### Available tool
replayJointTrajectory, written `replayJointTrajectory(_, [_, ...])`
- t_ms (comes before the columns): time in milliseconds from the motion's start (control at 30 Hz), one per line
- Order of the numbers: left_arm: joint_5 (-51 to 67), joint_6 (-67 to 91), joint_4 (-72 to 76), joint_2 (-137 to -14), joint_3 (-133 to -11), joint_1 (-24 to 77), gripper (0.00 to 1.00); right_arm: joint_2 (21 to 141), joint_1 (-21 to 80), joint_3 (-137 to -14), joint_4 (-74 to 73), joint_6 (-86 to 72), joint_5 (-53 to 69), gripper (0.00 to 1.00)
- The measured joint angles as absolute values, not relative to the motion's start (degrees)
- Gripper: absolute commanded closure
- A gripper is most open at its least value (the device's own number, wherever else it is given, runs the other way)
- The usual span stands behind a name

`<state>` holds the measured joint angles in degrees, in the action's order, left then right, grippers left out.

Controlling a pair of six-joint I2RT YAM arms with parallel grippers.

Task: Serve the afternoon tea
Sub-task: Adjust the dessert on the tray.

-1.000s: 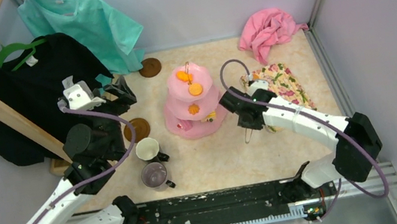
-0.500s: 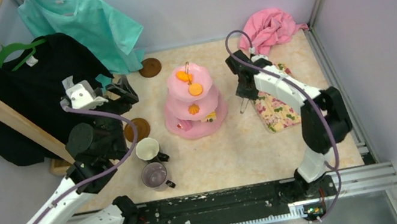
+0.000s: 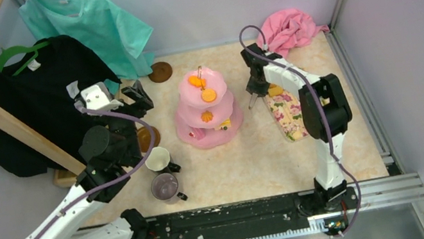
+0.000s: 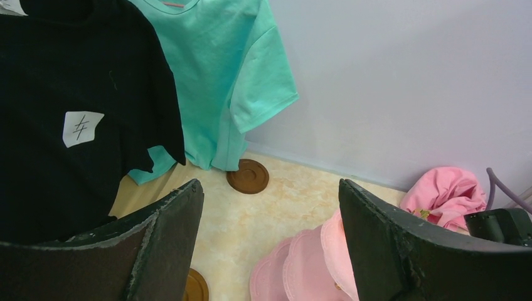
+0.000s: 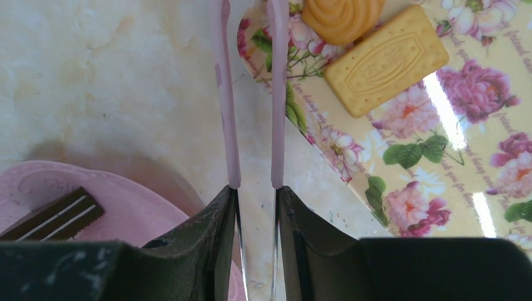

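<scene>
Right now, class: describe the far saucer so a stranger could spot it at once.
Find the teal shirt hanging back left. Beside its hem lies a brown saucer, fully in view. The other saucer sits nearer, half hidden by the left arm.

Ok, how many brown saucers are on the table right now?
2. The far saucer lies at the back beside the teal shirt. The near saucer sits beyond the white mug, partly under the left arm; more may be hidden there.
</scene>
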<state>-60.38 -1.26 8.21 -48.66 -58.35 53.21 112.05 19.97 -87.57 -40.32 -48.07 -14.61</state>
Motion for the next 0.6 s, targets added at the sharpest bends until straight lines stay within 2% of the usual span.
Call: replayJointTrajectory(600, [-60.16, -0.78, 5.61, -51.27, -61.30, 53.21, 0.17, 111.48, 13.96, -80.12, -31.88, -52.29, -6.15, 0.71])
